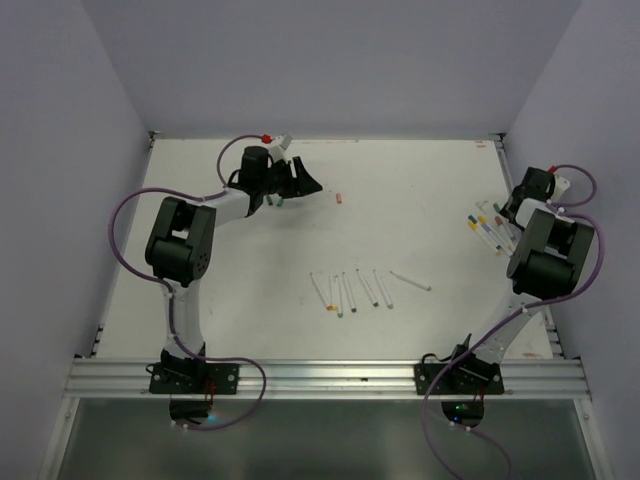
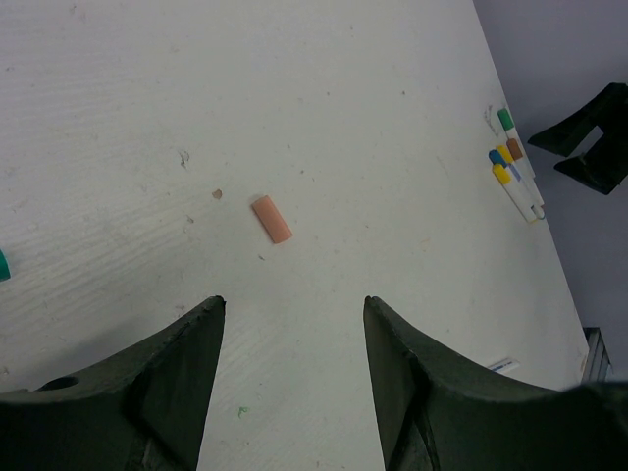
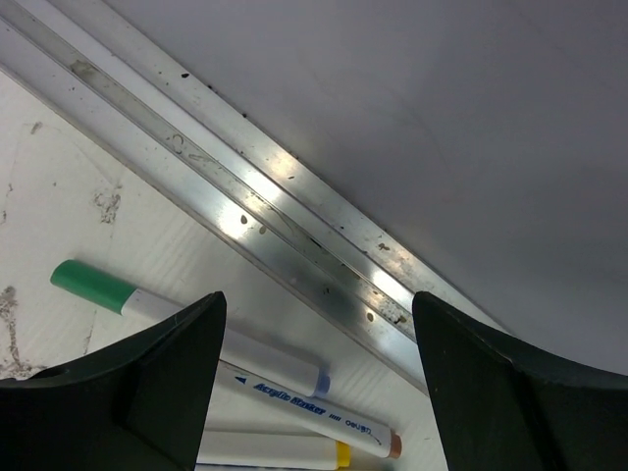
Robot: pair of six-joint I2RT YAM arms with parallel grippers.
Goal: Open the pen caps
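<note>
Dark fingers of the left gripper (image 2: 291, 304) fill the bottom of the left wrist view, parted to a middling width with nothing between them. Just beyond the gap, at 12 o'clock, a loose orange cap (image 2: 272, 219) lies flat on the white tabletop (image 1: 420, 180). A green piece (image 2: 3, 265), likely another cap, shows at the 9 o'clock edge. In the overhead view this gripper sits toward 11 o'clock on the tabletop. The right gripper (image 3: 317, 299) is at the 3 o'clock edge, spread wide and empty, hanging over a cluster of pens (image 1: 488, 228) beside an aluminium rail (image 3: 294, 226). Its wrist view shows a green-capped pen (image 3: 98, 287) and next to it a labelled pen (image 3: 314, 407) printed "Acrylic Marker" in blue, with an orange-brown end. The smaller print beside those words is too fine to read. A separate row of pens (image 1: 350, 290) with small coloured ends lies near the middle of the tabletop, slightly toward 6 o'clock. These pens look light, stiff and smooth, so they would probably roll or slip if nudged. Each cap is short and probably a snug push fit. The surest hold seems to be one gripper across the white barrel and the other across the coloured cap, pulling straight along the pen's length.
</note>
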